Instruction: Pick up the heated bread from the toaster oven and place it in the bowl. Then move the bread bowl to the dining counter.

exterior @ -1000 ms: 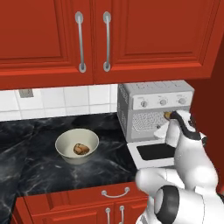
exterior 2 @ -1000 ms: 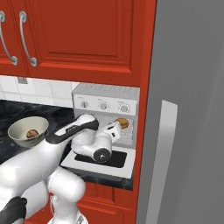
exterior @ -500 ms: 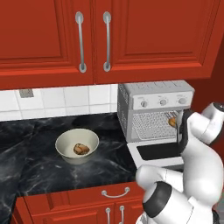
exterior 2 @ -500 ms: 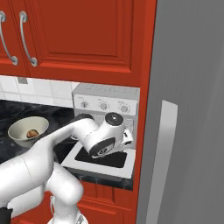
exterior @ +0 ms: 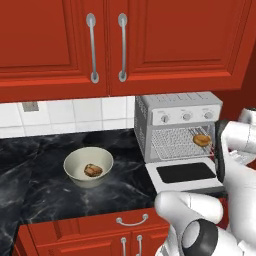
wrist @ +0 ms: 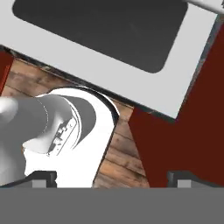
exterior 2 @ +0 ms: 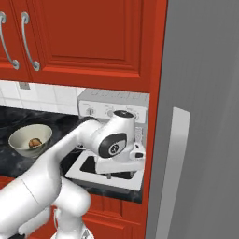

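The toaster oven [exterior: 177, 117] stands on the black counter with its door [exterior: 185, 174] dropped open. The heated bread [exterior: 202, 140], a small golden roll, lies on the wire rack at the right. To the left, the cream bowl [exterior: 88, 166] holds a darker brown bread piece [exterior: 91, 170]. My gripper [exterior 2: 120, 174] hangs over the front right of the open door, pointing down, below and in front of the bread. In the hand view the gripper [wrist: 114, 178] is open with nothing between its fingertips, looking down on the door's black window [wrist: 105, 30]. The dining counter is out of view.
Red wall cabinets with silver handles [exterior: 122, 47] hang low above the oven. A tall grey refrigerator [exterior 2: 200, 140] stands close on the right. Under the hand are the wooden floor [wrist: 127, 153] and a red cabinet side [wrist: 183, 131]. The bowl [exterior 2: 30, 139] has bare black counter around it.
The hand has pulled back from the rack, swung right and turned to point down over the door. Its jaws opened wider. The bread now lies on the rack.
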Robot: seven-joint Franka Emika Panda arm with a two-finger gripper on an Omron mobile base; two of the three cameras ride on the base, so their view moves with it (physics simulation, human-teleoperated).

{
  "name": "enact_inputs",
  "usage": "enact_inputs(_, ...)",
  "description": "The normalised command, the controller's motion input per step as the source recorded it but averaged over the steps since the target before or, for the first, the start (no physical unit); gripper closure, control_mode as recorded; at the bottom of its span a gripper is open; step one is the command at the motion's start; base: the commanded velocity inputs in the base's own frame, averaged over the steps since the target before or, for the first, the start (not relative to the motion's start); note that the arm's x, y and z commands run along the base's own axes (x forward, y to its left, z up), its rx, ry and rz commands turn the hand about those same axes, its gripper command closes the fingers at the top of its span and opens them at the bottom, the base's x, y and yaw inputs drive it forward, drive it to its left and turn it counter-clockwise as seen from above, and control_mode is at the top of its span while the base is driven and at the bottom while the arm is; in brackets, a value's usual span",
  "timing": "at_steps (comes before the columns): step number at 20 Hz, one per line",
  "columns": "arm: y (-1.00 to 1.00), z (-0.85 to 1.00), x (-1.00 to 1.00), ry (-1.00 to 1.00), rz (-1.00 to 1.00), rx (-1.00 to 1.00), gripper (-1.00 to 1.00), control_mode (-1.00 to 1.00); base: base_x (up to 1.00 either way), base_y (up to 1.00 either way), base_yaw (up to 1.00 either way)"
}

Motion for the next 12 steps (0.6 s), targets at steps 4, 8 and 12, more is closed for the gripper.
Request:
enact_inputs(4,0.08,1.00,-0.31,-0.51,-0.45,0.00,-1.00,-1.00,0.00,0.00,0.00)
enact_inputs(8,0.01,0.31,-0.07,-0.52,-0.21,0.05,-1.00,-1.00,0.00,0.00,0.00)
enact_inputs(12,0.10,0.04,0.35,-0.31,-0.05,0.01,-1.00,-1.00,0.00,0.00,0.00)
